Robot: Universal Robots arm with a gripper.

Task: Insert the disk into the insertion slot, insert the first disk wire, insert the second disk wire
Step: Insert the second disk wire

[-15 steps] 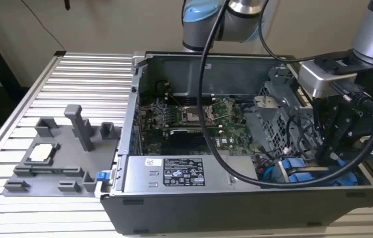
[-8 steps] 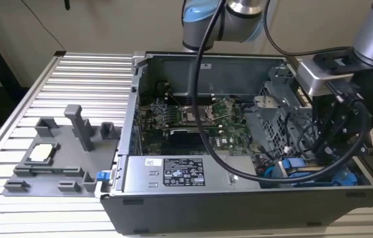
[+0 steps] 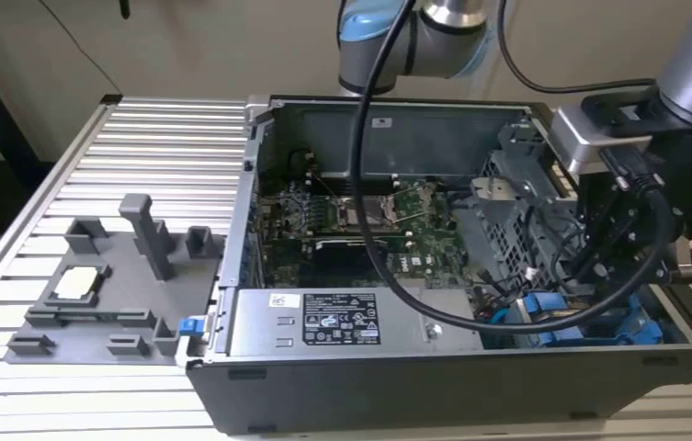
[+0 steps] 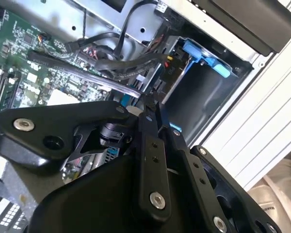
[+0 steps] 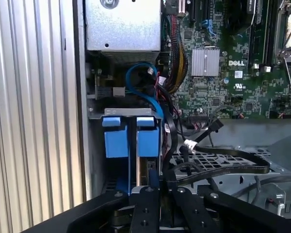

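The disk [image 5: 148,167] stands on edge in the insertion slot [image 5: 121,112] of the grey drive cage, and its blue carrier tab [image 5: 148,137] sits level with the cage lip. A second blue-fronted carrier [image 5: 115,137] is right beside it. My gripper [image 5: 161,190] is directly over the disk's near end, at about the height of the case's top rim. In the second wrist view my gripper [image 4: 160,116] points into the bay, where a blue carrier piece [image 4: 203,54] shows. Black wires with a white plug [image 5: 189,144] lie loose beside the cage. I cannot tell which are the disk wires.
The open computer case rests on a slatted metal table [image 3: 150,138]. Inside are the green motherboard [image 3: 358,216], a labelled power supply [image 3: 321,322], a blue cable loop [image 5: 138,77] and a perforated grey bracket [image 5: 218,160]. A grey fixture [image 3: 100,285] stands at the exterior view's left.
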